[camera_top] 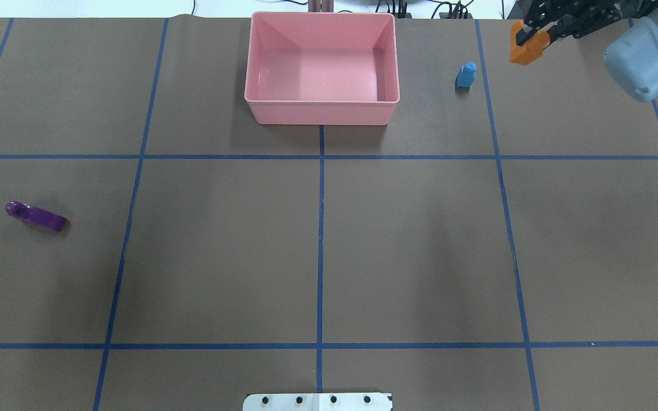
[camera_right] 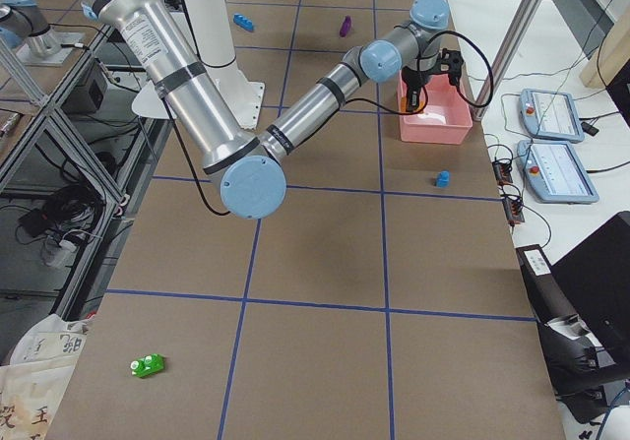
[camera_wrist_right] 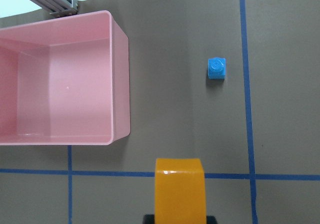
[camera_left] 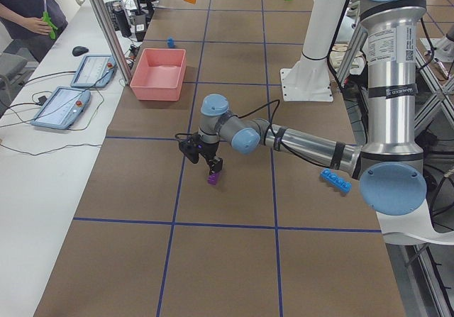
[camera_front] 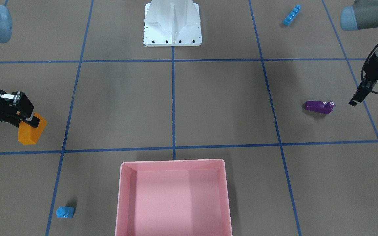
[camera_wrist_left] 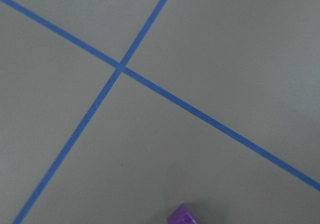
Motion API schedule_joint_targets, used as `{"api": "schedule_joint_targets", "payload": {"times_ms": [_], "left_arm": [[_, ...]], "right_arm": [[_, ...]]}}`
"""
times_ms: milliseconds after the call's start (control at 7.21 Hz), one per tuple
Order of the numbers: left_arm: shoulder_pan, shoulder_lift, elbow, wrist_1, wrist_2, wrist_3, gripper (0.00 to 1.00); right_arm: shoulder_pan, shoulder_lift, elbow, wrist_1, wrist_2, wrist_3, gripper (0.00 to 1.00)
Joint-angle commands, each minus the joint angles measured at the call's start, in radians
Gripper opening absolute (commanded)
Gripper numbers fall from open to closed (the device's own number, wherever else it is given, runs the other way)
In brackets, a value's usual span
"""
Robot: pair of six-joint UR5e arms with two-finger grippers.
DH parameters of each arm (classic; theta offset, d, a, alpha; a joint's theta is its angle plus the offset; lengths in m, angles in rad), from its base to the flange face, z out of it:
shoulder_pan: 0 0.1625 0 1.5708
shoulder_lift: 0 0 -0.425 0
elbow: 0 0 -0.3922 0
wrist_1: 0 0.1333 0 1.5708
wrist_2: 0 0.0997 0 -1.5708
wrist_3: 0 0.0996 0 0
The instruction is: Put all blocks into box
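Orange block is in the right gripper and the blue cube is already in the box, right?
No. The right gripper does hold the orange block, but the blue cube stands on the table beside the empty box; the overhead view shows it.

no word or number can be read for sure. in the left side view, a white sticker (camera_left: pixel 387 51) runs up the left arm (camera_left: pixel 394 129). it has lines of dark print and a little square code, all too tiny to read. in the right side view, the right arm (camera_right: pixel 202 105) has a small sticker (camera_right: pixel 148 32) too, and its print is just as tiny. a pale bag (camera_right: pixel 41 366) in the corner there shows big dark signs, too blurry to make out.
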Motion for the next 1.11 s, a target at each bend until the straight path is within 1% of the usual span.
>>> {"api": "schedule_joint_targets", "payload": {"times_ms": [0, 139, 277, 416, 693, 832, 971], "left_arm": [[0.130, -0.006, 0.004, -0.011, 0.134, -0.220, 1.00], [0.188, -0.004, 0.006, -0.011, 0.187, -0.263, 1.00], [0.208, -0.003, 0.010, -0.012, 0.209, -0.285, 1.00], [0.228, 0.003, 0.015, -0.009, 0.238, -0.286, 0.99], [0.238, 0.005, 0.055, -0.012, 0.249, -0.294, 0.99], [0.250, 0.003, 0.070, -0.014, 0.278, -0.297, 0.99], [0.256, 0.002, 0.084, -0.015, 0.280, -0.305, 0.99]], "right_arm": [[-0.010, 0.094, -0.058, 0.023, -0.053, 0.072, 0.00], [-0.041, 0.125, -0.089, 0.072, -0.106, 0.141, 0.00], [-0.067, 0.151, -0.147, 0.171, -0.130, 0.213, 0.00], [-0.078, 0.186, -0.205, 0.228, -0.148, 0.253, 0.00], [-0.108, 0.319, -0.339, 0.244, -0.202, 0.258, 0.00], [-0.107, 0.377, -0.411, 0.271, -0.207, 0.258, 0.00], [-0.113, 0.402, -0.452, 0.293, -0.228, 0.258, 0.00]]}}
